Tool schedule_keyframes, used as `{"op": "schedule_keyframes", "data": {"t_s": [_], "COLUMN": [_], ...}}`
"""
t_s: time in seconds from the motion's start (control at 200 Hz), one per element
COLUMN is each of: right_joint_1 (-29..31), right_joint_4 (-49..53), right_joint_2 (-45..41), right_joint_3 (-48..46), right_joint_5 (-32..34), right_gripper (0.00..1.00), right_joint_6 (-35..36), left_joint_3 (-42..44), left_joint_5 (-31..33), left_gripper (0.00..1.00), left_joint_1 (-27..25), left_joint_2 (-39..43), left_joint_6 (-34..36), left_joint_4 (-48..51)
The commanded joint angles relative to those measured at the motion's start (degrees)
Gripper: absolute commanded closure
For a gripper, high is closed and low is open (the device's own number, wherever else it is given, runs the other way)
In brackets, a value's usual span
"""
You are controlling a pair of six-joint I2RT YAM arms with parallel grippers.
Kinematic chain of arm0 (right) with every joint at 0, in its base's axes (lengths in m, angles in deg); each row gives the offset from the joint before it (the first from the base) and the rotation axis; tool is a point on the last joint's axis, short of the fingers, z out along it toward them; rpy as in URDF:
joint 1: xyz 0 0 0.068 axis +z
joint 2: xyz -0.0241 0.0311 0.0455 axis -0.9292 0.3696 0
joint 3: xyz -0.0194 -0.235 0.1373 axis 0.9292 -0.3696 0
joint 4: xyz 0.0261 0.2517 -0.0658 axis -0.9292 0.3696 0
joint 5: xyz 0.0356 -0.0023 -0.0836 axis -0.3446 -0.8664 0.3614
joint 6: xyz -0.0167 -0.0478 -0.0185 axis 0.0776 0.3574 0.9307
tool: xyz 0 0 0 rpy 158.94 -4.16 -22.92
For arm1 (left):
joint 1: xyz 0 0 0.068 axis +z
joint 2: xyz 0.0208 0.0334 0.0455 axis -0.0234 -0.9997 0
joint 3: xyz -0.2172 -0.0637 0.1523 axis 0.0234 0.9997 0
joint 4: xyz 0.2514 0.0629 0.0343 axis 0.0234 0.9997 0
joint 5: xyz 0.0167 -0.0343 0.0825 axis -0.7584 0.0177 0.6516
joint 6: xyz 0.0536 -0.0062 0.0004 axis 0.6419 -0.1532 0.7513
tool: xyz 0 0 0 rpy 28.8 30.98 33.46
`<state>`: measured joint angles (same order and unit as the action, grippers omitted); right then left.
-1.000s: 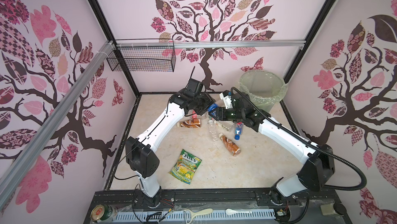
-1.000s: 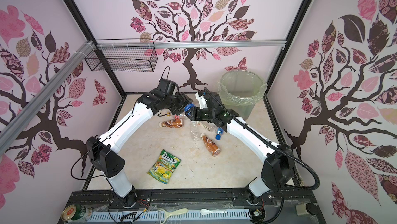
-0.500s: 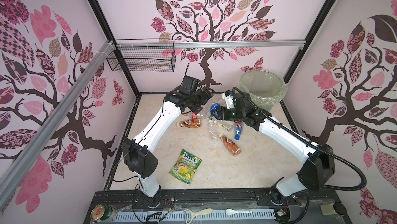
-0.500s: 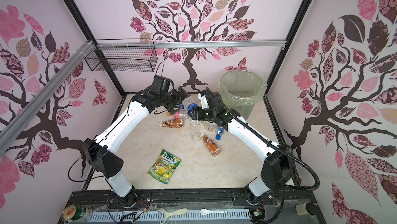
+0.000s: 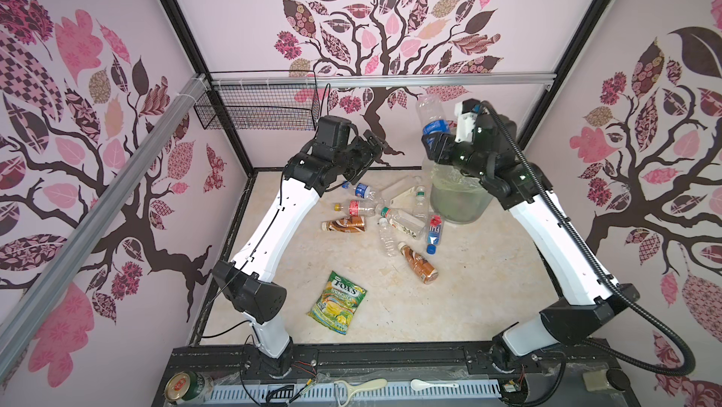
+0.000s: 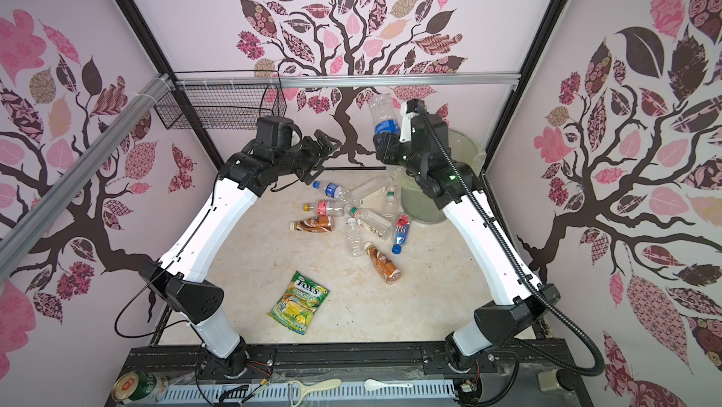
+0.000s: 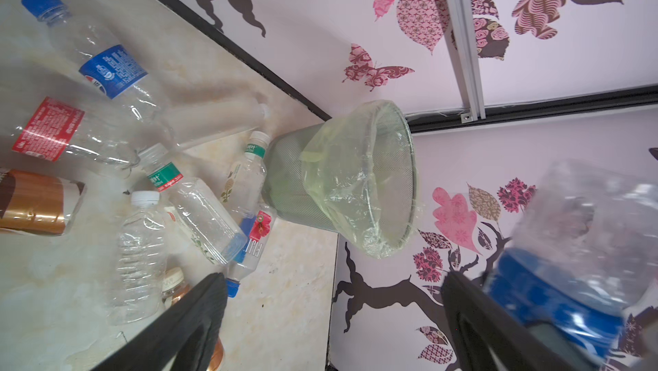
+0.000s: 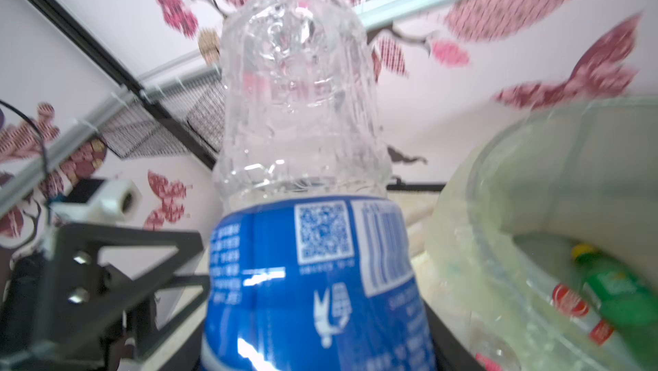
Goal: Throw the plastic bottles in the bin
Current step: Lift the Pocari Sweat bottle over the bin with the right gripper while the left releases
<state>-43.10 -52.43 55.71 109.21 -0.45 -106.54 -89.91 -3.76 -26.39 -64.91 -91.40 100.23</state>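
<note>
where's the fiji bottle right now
In both top views the fiji bottle lies on the table just left of the bin, blue cap toward the front.

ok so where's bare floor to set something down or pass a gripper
Bare floor: the wide patch between the near brown-labelled bottle, the right arm and the front rail; also a strip between the candy bag and the left arm. Crowded: the bottle cluster beside the bin.
</note>
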Motion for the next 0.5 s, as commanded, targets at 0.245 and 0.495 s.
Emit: {"op": "schedule_keyframes", "data": {"t_s": [0.245, 0.495], "right_joint_1": [0.03, -18.49], "right_joint_4": [-2.72, 6.18], "right_joint_2": [-1.2, 6.83], "right_joint_3": [11.13, 1.62], "right_joint_5": [22.7, 14.11], "right_gripper": [0.55, 0.29], "right_joint_6": [13.8, -4.0], "left_joint_3": [-3.26, -1.53], "left_joint_5": [-1.3, -2.31], "left_gripper": [0.02, 0.02], "left_joint_1": [-1.59, -1.1], "left_joint_2": [-0.01, 0.61], "left_joint_6": [3.22, 2.66], "left_joint_4": [-3.22, -2.78]}}
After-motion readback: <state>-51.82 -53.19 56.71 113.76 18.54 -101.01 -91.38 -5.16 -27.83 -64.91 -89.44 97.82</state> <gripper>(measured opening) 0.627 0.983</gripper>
